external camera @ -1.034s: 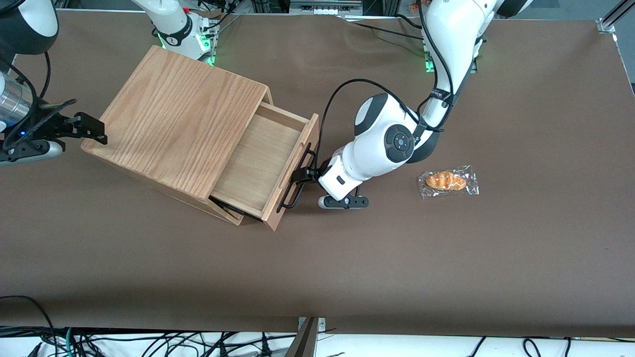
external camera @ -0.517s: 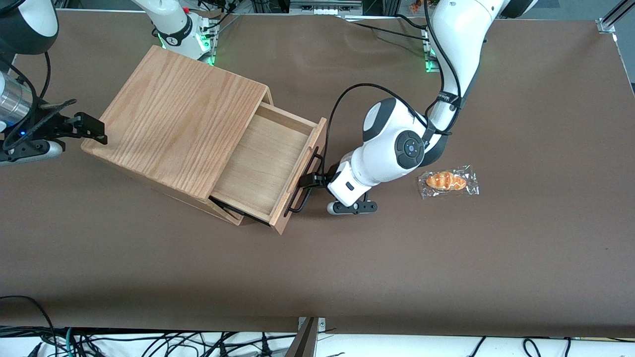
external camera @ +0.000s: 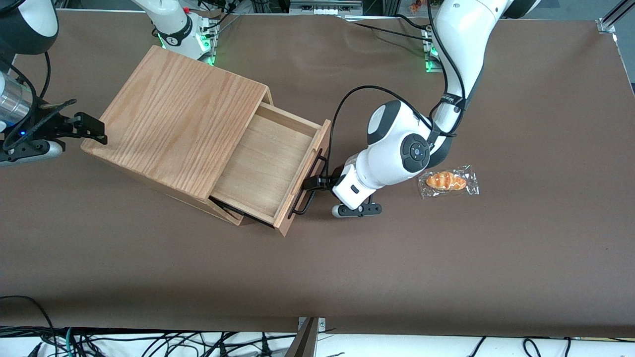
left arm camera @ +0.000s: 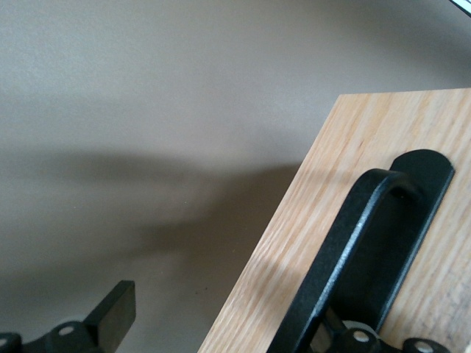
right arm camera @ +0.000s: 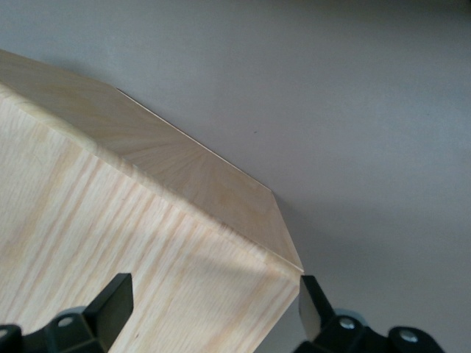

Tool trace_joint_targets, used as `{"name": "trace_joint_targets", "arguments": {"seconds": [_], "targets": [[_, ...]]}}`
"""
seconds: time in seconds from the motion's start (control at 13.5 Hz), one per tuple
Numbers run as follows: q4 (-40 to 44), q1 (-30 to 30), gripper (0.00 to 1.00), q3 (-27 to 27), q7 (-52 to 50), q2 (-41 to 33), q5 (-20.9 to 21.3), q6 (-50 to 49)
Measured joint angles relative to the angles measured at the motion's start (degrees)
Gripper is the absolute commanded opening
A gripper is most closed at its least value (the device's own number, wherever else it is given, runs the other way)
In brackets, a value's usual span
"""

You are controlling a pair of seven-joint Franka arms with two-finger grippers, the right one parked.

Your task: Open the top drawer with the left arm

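One drawer [external camera: 265, 163] stands pulled out, its one handle [external camera: 307, 186] hooked by the wide-open hand [external camera: 317, 182], while only the front view shows one wrapped bun [external camera: 447, 181].

The left arm [external camera: 397, 148] is cased in glossy white, capped by a dark grey round joint, looped by a black cable, and ended with a black gripper [external camera: 311, 183]

I'm looking down on a brown table [external camera: 521, 258]; black cables [external camera: 149, 342] are trailing along its near edge, green lights [external camera: 212, 60] glowing farther back.
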Motion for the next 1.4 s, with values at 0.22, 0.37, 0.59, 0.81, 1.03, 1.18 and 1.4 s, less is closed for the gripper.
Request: {"name": "trace_joint_targets", "arguments": {"seconds": [0.22,0.37,0.59,0.81,1.03,1.18,1.4], "targets": [[0.0,0.2,1.00,0.0,0.0,0.0,0.0,-0.1],[0.0,0.6,1.00,0.0,0.0,0.0,0.0,-0.2],[0.0,0.9,1.00,0.0,0.0,-0.3,0.0,-1.2],[0.1,1.2,1.00,0.2,-1.7,-0.7,0.0,-2.6],[0.1,1.2,1.00,0.2,-4.4,-0.9,0.0,-2.9],[0.2,1.1,1.00,0.2,-5.7,-1.1,0.0,-3.0],[1.9,1.2,1.00,-0.1,-7.8,-1.5,0.0,-2.9]]}}
